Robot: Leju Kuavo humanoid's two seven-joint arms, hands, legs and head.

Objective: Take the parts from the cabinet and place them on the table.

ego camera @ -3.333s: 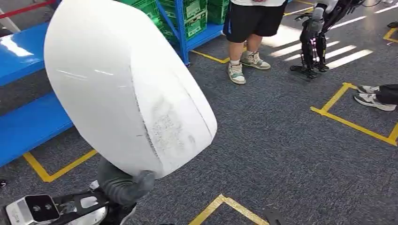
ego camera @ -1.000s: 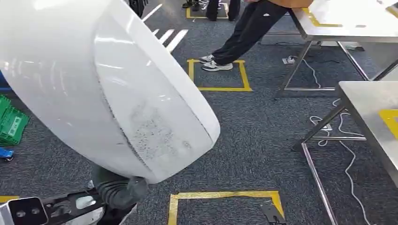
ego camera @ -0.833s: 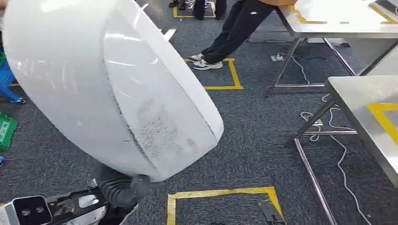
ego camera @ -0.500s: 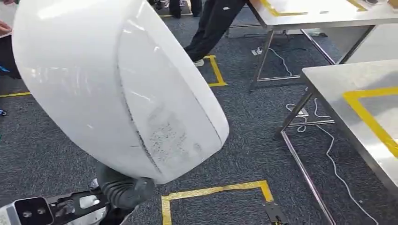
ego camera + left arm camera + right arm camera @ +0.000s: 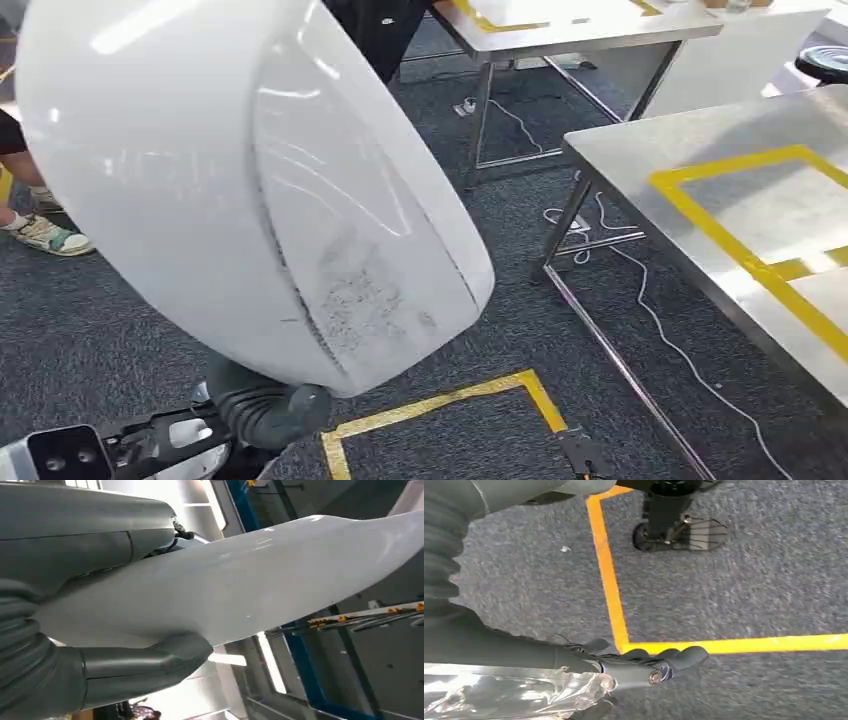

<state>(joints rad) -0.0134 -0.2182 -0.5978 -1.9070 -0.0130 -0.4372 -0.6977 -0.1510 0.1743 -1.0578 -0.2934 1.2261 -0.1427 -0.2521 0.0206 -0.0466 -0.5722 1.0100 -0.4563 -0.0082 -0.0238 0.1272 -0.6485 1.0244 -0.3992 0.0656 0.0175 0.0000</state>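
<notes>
We see the large white curved part (image 5: 250,190) filling the upper left of the head view, gripped at its lower edge by the left robot hand (image 5: 265,405). The steel surface (image 5: 700,230) with yellow tape lies at right. The left wrist view shows thumb and fingers (image 5: 150,662) clamping the part's rim. The right robot hand (image 5: 639,667) hangs over carpet, fingers curled, holding nothing.
</notes>
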